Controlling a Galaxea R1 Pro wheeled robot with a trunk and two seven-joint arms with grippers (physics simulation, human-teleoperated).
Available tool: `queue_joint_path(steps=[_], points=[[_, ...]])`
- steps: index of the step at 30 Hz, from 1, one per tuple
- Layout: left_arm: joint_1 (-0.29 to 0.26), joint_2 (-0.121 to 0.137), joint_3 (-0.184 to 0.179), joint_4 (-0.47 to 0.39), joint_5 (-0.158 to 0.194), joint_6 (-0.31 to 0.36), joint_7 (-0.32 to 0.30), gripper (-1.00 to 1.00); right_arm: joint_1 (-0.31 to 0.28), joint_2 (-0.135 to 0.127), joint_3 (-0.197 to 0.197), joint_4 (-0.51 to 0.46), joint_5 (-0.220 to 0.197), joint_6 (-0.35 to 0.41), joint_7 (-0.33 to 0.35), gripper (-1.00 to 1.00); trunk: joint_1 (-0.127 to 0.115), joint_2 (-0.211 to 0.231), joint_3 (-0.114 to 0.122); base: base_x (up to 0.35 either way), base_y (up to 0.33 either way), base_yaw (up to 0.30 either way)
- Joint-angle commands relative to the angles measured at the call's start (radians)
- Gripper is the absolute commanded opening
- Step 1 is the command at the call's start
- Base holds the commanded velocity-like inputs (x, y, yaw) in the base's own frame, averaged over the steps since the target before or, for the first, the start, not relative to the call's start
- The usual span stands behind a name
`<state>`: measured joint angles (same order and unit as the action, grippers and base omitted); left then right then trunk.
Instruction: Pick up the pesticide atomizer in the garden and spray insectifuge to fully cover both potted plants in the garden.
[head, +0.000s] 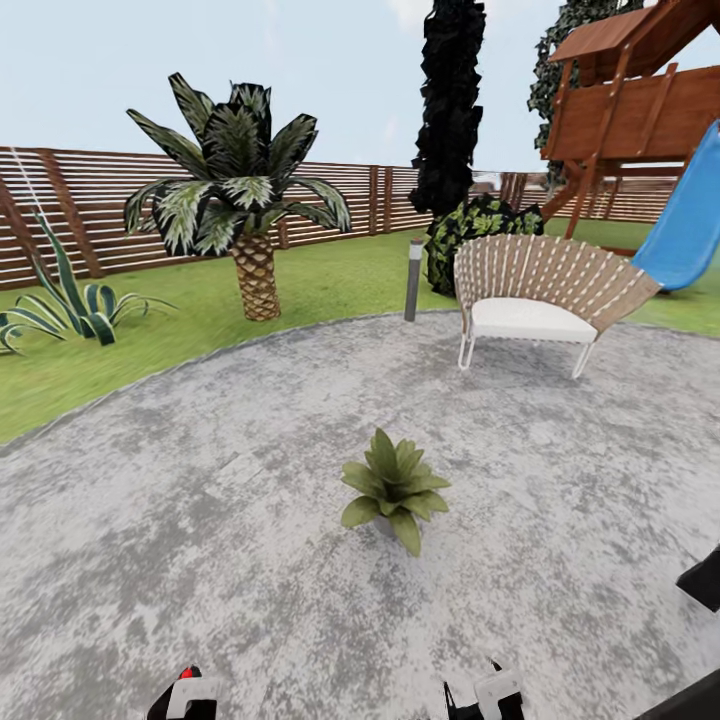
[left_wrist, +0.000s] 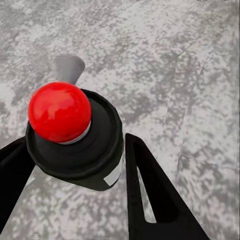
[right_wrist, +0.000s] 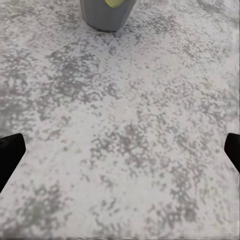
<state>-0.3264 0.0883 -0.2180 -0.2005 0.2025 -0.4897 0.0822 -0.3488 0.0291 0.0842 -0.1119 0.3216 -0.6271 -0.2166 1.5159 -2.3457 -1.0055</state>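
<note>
My left gripper (left_wrist: 75, 145) is shut on the pesticide atomizer (left_wrist: 75, 135), a dark bottle that shows a round red top from this angle. Its red top also peeks in at the lower edge of the head view, by the left gripper (head: 187, 698). One potted plant (head: 393, 487), a low rosette of olive-green leaves, stands on the grey paving ahead of me, slightly right of centre. Its grey pot (right_wrist: 106, 14) shows in the right wrist view, ahead of my right gripper (right_wrist: 120, 150), which is open and holds nothing. In the head view the right gripper (head: 487, 695) sits low.
The garden's grey paved circle (head: 200, 520) is edged by lawn. A wicker chair (head: 540, 295) and a short bollard light (head: 413, 280) stand at the far edge. A palm (head: 240, 200), a spiky plant (head: 70, 305), a slide (head: 690, 220) and the slat fence (head: 90, 200) lie beyond.
</note>
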Motion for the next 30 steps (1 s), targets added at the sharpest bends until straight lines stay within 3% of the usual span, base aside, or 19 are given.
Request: queue_joint_path(steps=[1,21,30], points=[[0.0,0.001,-0.009,0.0,0.006,-0.003,0.006,-1.0,-0.001,0.0,0.008,0.001,0.004,0.0,-0.01,1.0,0.0,0.0,-0.001,0.0,0.0,-0.289],[0.0,0.001,-0.008,0.0,0.013,-0.003,0.005,-1.0,-0.001,0.0,0.008,0.001,0.004,0.0,-0.01,1.0,0.0,0.0,-0.001,0.0,0.001,-0.289],[0.0,0.001,-0.008,0.0,0.013,-0.004,0.005,-1.0,-0.001,0.0,0.008,0.001,0.004,0.0,-0.01,1.0,0.0,0.0,-0.001,0.022,0.119,-0.273]])
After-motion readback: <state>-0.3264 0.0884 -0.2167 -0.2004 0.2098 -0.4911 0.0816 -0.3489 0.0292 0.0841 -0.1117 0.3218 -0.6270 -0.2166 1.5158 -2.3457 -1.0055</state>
